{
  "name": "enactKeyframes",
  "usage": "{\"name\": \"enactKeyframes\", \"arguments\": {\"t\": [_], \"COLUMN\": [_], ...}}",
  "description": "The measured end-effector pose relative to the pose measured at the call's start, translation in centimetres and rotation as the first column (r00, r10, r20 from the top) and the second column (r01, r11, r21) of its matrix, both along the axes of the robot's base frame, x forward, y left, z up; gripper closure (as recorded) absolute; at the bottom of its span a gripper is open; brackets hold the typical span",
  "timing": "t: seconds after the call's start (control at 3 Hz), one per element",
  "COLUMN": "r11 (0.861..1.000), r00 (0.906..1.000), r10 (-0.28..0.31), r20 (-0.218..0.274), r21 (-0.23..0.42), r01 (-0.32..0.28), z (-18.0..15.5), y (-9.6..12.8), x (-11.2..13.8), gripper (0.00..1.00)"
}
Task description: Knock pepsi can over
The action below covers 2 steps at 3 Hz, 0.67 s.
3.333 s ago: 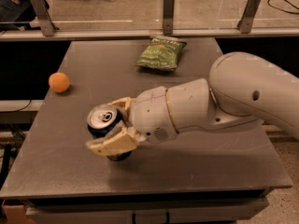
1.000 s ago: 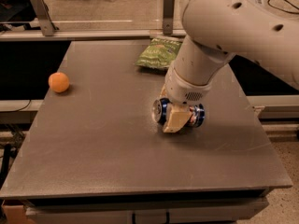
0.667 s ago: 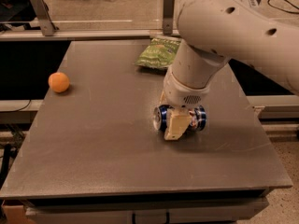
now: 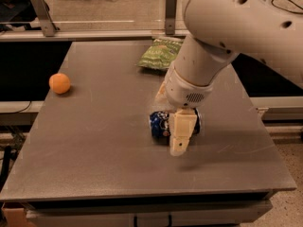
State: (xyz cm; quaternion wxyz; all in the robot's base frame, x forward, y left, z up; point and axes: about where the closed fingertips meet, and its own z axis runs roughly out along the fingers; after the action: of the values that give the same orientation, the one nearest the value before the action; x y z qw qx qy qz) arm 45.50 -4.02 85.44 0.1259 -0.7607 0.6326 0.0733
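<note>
The pepsi can [image 4: 160,125], dark blue with a round white logo, lies on its side in the middle of the grey table [image 4: 94,141]. My gripper [image 4: 170,123] hangs straight down over it from the big white arm [image 4: 227,27]. It is open and straddles the can: one cream finger [image 4: 182,132] stands in front of the can with its tip near the table, and the other [image 4: 161,92] is behind it. The right end of the can shows just past the front finger.
A green chip bag [image 4: 161,55] lies at the back of the table, just behind the arm. An orange ball [image 4: 59,83] sits near the left edge. A metal rail with posts [image 4: 42,14] runs behind the table.
The can was upright in the gripper at the front left, was carried to the middle and now lies on its side. The gripper has moved sideways and a little down, and has opened wider.
</note>
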Motion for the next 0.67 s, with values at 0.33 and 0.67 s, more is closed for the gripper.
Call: {"name": "enactKeyframes", "arguments": {"t": [0.33,0.67], "r11": [0.997,0.985], "r00": [0.9999,0.9973], "r10": [-0.013,-0.067], "r20": [-0.009,-0.031], "r21": [0.079,0.155], "r01": [0.014,0.071], "z": [1.5,2.4], "y": [-0.2,-1.9], "x": [-0.3,-0.3], "gripper": [0.0,0.0]}}
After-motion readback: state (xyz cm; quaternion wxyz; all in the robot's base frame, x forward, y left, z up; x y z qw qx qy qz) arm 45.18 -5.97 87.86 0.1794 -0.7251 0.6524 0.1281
